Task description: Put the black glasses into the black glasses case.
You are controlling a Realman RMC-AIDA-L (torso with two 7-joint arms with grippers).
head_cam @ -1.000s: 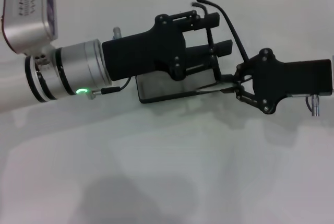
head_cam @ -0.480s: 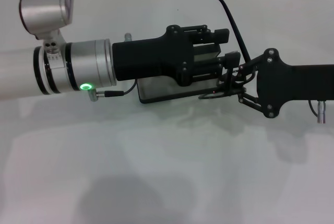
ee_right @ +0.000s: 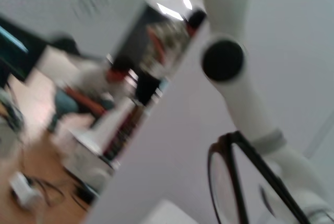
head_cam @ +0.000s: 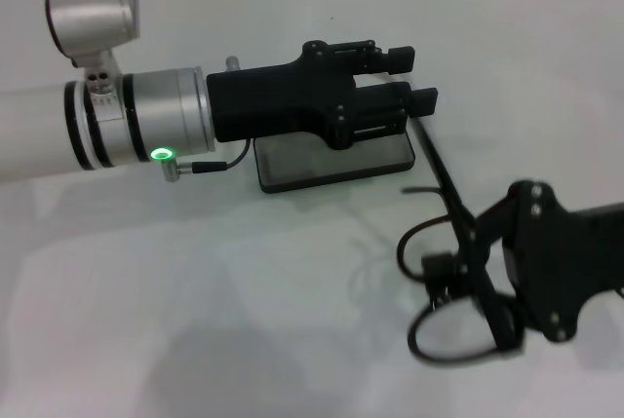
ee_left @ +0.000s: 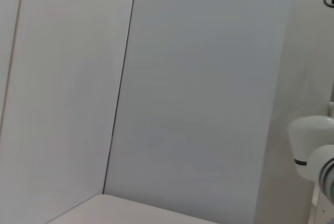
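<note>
Fingers of the right gripper (head_cam: 478,286) are clamped on the black glasses (head_cam: 450,272), holding them above the desk (head_cam: 244,291) near its right edge. The left gripper (head_cam: 414,77) has its jaws apart, hovering over the black glasses case (head_cam: 331,165) toward the far edge. Only the right wrist view shows a lens rim and temple close up (ee_right: 235,182); the left wrist view shows wall, a bit of table and part of a white robot arm. Half a second ago the glasses were at the case; they have since been drawn back toward the near right.
</note>
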